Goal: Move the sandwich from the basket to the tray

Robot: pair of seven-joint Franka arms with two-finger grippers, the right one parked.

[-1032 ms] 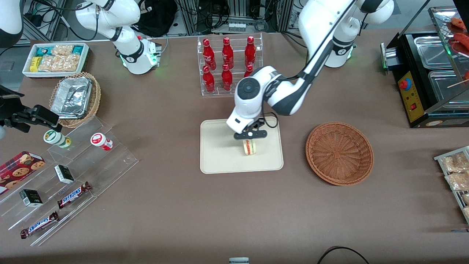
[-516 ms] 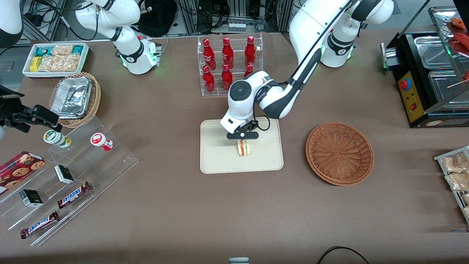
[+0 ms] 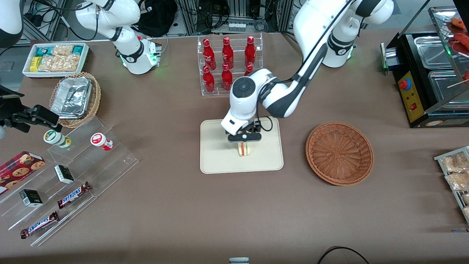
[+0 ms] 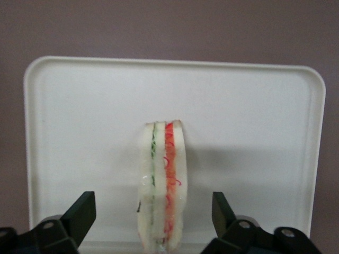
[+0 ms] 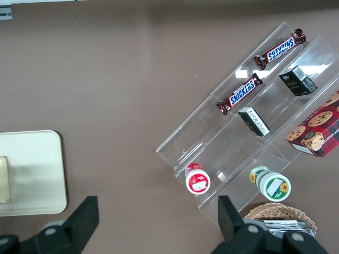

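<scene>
The sandwich (image 3: 244, 149) stands on edge on the tray (image 3: 216, 161), centre of the frame. The pincer (image 3: 244, 140) hangs just above it, fingers (image 4: 79, 214) spread apart, clear of the bread. The basket (image 3: 339, 153) sits on the bench, right of centre.

A wide table (image 3: 165, 205) covered in matte brown cloth fills nearly the whole front view. Along the upper edge of the frame, past the table's rim, stand aluminium frame posts (image 3: 190, 18) with tangled dark cables (image 3: 216, 14) and a black bag (image 3: 155, 16). A patch of grey floor (image 3: 9, 62) shows at the upper left. A black cable (image 3: 340, 253) loops in at the lower edge. The light is even and comes from overhead, so shadows on the cloth are soft and short.
</scene>
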